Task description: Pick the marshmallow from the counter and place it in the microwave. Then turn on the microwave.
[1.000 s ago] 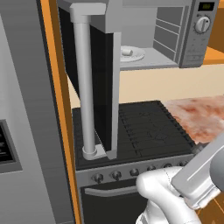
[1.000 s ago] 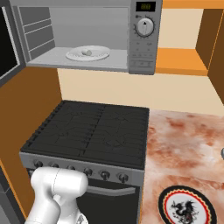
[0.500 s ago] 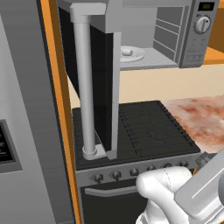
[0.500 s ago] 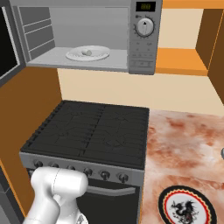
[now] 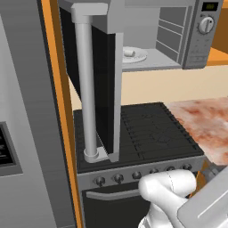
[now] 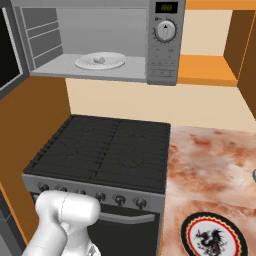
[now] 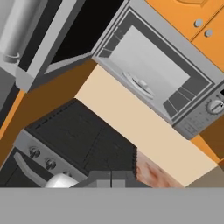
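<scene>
The marshmallow (image 5: 128,53) (image 6: 101,60) lies on the round white plate (image 6: 85,63) inside the open microwave (image 5: 194,44) (image 6: 161,62) (image 7: 197,114). The dark glass door (image 5: 104,84) (image 7: 83,30) stands swung wide to the left, its long bar handle (image 5: 85,89) facing me. In the hand view the plate (image 7: 139,84) shows far off and tilted. My gripper (image 7: 111,178) is shut with nothing in it, well back from the microwave and in front of the stove, higher than its top. The mottled counter (image 5: 207,124) (image 6: 215,165) lies right of the stove.
A black stovetop (image 5: 138,131) (image 6: 105,147) with a row of knobs sits under the microwave. A round decorated plate (image 6: 212,236) rests at the counter's front. A grey fridge (image 5: 26,133) stands at the left. The open door juts out over the stove's left side.
In the left base view my arm's forward link has sunk lower and to the right. The marshmallow, plate and door have not moved.
</scene>
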